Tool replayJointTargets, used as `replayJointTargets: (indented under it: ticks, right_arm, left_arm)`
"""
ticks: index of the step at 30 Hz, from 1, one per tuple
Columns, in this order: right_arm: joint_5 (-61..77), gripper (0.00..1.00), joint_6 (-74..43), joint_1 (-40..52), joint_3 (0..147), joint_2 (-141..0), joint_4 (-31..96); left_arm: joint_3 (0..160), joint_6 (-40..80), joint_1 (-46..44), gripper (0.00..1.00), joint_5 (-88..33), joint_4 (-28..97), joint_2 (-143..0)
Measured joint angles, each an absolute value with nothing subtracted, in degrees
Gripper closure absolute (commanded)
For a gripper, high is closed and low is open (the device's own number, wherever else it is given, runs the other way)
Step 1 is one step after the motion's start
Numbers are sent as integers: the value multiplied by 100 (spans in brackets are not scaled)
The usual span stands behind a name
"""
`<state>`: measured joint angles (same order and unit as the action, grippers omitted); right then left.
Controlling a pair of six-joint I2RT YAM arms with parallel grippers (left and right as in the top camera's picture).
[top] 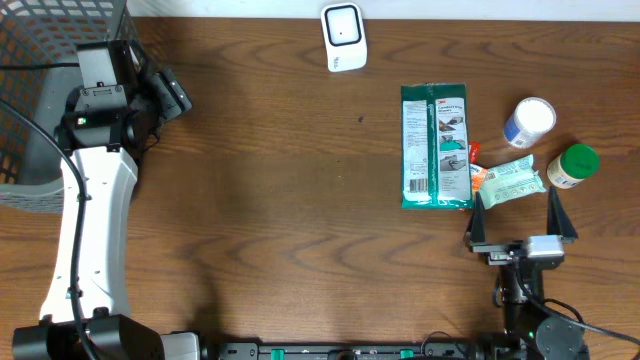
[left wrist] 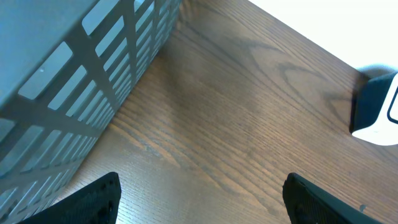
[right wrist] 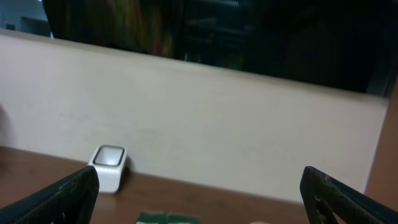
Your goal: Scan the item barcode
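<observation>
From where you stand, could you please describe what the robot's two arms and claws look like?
The left arm has a long white link, black joints, a green light and black cables; the left claw has dark fingers. The right claw has black pointed fingers on a silver block, black cable trailing.

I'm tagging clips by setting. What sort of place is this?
Likely a mock checkout bench: a white scanner stands on the wooden table, packaged goods such as a wipes pack lie nearby, and a mesh basket sits at one side.
</observation>
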<state>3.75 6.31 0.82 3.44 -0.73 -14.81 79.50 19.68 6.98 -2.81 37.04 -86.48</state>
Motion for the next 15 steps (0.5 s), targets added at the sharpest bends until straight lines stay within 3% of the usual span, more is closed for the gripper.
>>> replayJointTargets:
  ticks: [5, 15]
  right_arm:
    - [290, 1, 493, 84, 115, -69, -1326]
    - [272, 1, 329, 82, 40, -64, 375]
  left_arm:
    - [7950, 1968, 698, 16, -283, 3704, -8648]
    - [7950, 1968, 698, 16, -281, 3704, -8648]
